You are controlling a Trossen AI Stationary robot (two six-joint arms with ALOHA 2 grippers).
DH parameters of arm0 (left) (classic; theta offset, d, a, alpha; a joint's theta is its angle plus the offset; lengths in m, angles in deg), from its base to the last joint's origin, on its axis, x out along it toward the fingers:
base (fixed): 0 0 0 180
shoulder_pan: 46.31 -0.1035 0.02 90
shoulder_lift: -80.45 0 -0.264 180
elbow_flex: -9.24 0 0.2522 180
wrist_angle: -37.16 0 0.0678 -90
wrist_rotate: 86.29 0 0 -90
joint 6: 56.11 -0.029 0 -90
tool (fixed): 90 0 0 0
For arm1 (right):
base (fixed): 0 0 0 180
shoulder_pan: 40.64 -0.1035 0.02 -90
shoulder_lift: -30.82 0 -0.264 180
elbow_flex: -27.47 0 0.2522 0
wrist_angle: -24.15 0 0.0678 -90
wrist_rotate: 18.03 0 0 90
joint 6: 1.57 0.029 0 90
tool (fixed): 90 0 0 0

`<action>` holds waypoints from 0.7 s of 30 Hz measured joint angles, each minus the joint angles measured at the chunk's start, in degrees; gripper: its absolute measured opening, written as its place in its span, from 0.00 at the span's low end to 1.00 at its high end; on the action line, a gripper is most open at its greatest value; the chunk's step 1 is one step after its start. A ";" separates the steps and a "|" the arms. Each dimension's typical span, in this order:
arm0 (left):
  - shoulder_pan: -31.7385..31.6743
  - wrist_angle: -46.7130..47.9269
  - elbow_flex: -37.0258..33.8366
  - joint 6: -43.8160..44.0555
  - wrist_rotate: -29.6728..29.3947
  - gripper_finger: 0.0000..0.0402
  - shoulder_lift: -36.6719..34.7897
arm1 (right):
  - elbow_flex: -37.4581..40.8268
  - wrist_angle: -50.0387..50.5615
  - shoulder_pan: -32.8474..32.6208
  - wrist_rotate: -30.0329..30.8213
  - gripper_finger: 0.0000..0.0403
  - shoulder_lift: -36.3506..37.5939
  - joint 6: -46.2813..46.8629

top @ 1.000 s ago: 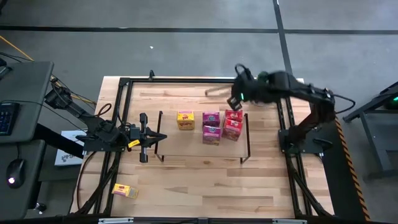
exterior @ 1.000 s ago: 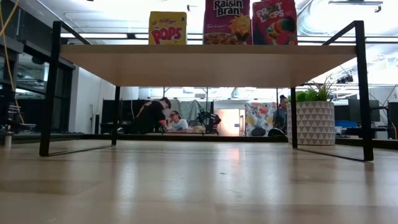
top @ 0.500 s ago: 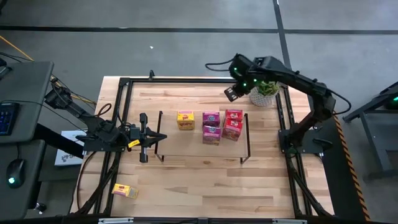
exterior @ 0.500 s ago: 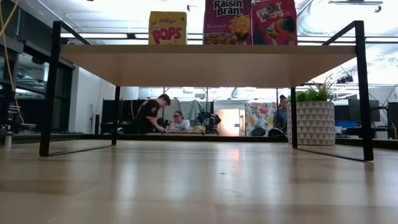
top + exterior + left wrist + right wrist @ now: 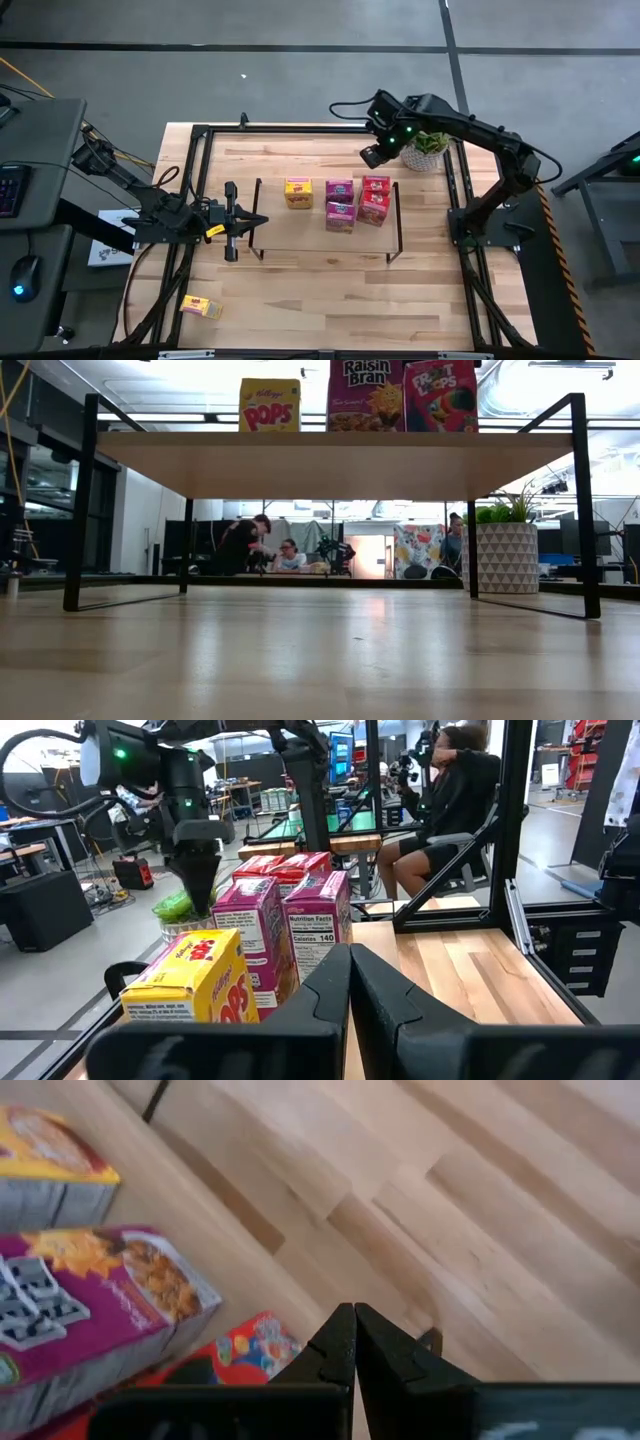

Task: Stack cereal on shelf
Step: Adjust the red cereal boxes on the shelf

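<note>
The shelf (image 5: 320, 240) stands mid-table on black wire legs. On its far half stand one yellow cereal box (image 5: 298, 193), two magenta ones (image 5: 340, 202) and two red ones (image 5: 375, 198); the low view shows their fronts upright above the board (image 5: 330, 460). Another yellow box (image 5: 201, 307) lies flat at the table's near left corner. My left gripper (image 5: 250, 222) is shut and level at the shelf's left end, holding nothing. My right gripper (image 5: 372, 152) is shut, slants down and hangs just beyond the shelf's far edge, by the red boxes (image 5: 240, 1350).
A potted green plant (image 5: 425, 148) stands at the table's far right corner, close to my right arm. A black frame (image 5: 200, 135) runs round the tabletop. Bare wood lies in front of the shelf (image 5: 330, 300). People sit in the room beyond (image 5: 260, 545).
My right arm has swung off the plant, which now shows, and its gripper has tipped to slant downward. It has come down beyond the shelf's far edge. The fingers stay shut. The boxes and my left arm have not moved.
</note>
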 joint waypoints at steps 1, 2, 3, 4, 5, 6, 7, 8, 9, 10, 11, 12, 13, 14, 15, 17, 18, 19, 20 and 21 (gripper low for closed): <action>0.01 0.00 0.00 0.00 0.00 0.01 0.00 | 0.00 0.72 -0.18 -0.52 0.00 0.00 0.07; 0.00 0.00 0.00 0.00 0.00 0.01 0.00 | 0.00 1.31 -0.37 -0.50 0.00 0.00 0.09; 0.01 0.00 0.00 0.00 0.00 0.01 0.00 | 0.00 1.59 -0.60 -0.48 0.00 0.00 0.05; 0.00 0.00 0.00 0.00 0.00 0.01 0.00 | 0.00 1.70 -0.79 -0.48 0.00 0.00 -0.11; 0.00 0.00 0.00 0.00 0.00 0.01 0.00 | 0.00 1.82 -1.06 -0.50 0.00 0.00 -0.19; 0.00 0.00 0.00 0.00 0.00 0.01 0.00 | 0.00 1.92 -1.33 -0.52 0.00 0.00 -0.28; 0.02 0.00 0.00 0.00 0.00 0.01 0.00 | 0.00 1.90 -1.57 -0.62 0.00 0.00 -0.33; 0.00 0.00 0.00 0.00 0.00 0.01 0.00 | 0.01 1.90 -1.84 -0.92 0.00 0.00 -0.38; 0.02 0.00 0.00 0.00 0.00 0.01 0.00 | 0.00 1.91 -2.11 -1.14 0.00 0.00 -0.54; 0.00 -0.01 0.00 0.00 0.00 0.01 0.00 | 0.00 1.91 -2.35 -1.57 0.00 0.00 -0.74; 0.01 0.00 0.00 0.00 0.00 0.01 0.00 | 0.00 1.91 -2.56 -2.22 0.00 0.00 -0.90; 0.01 0.00 0.00 0.00 0.00 0.01 0.00 | 0.00 1.91 -2.73 -3.00 0.00 0.00 -0.96; 0.02 0.00 0.00 0.00 0.00 0.01 0.00 | 0.00 1.91 -2.91 -3.52 0.00 0.00 -0.96; 0.02 0.00 0.00 0.00 0.00 0.01 0.00 | 0.00 1.95 -3.07 -3.54 0.00 0.00 -0.93; 0.00 0.00 0.00 0.00 0.00 0.01 0.00 | 0.02 2.15 -3.21 -3.58 0.00 0.00 -0.93; 0.02 0.00 0.00 0.02 0.00 0.01 0.00 | 0.02 2.93 -3.43 -3.63 0.00 0.00 -0.96; 0.01 -0.01 0.00 0.00 0.00 0.01 0.00 | 0.01 3.21 -3.53 -3.75 0.00 0.00 -0.96; 0.02 0.00 0.00 0.00 0.00 0.01 0.00 | 0.01 3.53 -3.67 -3.76 0.00 0.00 -0.96; 0.00 0.00 0.00 0.00 0.00 0.01 0.00 | 0.02 3.97 -3.72 -3.76 0.00 0.00 -0.95; 0.00 0.00 0.00 0.00 0.00 0.01 0.00 | 0.02 4.37 -3.73 -3.76 0.00 0.00 -0.94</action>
